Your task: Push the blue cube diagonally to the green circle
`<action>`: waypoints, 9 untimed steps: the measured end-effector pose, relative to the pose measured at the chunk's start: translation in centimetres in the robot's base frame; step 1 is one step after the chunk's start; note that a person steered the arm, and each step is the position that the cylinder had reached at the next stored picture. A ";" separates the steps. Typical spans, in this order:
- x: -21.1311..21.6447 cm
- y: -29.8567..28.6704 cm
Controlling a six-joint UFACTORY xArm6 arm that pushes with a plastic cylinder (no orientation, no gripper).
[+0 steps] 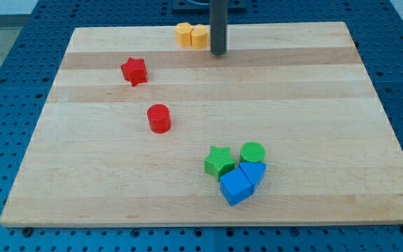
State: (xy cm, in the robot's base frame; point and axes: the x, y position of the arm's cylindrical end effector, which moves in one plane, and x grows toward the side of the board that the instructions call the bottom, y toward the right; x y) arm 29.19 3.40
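Note:
The blue cube [235,187] lies near the view's bottom, right of centre. It touches a blue triangular block [253,171] just above and to its right. The green circle [252,152] sits right above that blue block. A green star [219,162] lies to the left of the circle and touches the cube's upper corner. My tip [218,52] is at the view's top, far above this cluster, right beside the yellow blocks. It touches none of the blue or green blocks.
Two yellow blocks [192,34] sit side by side at the board's top edge, just left of my tip. A red star [134,71] lies at the upper left. A red cylinder [159,118] stands left of centre. The wooden board [82,182] rests on a blue perforated table.

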 end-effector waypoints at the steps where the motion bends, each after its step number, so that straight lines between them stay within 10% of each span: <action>1: 6.6 5.1; 6: 32.7 8.7; 9: 32.6 1.1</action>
State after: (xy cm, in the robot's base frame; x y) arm 61.80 4.52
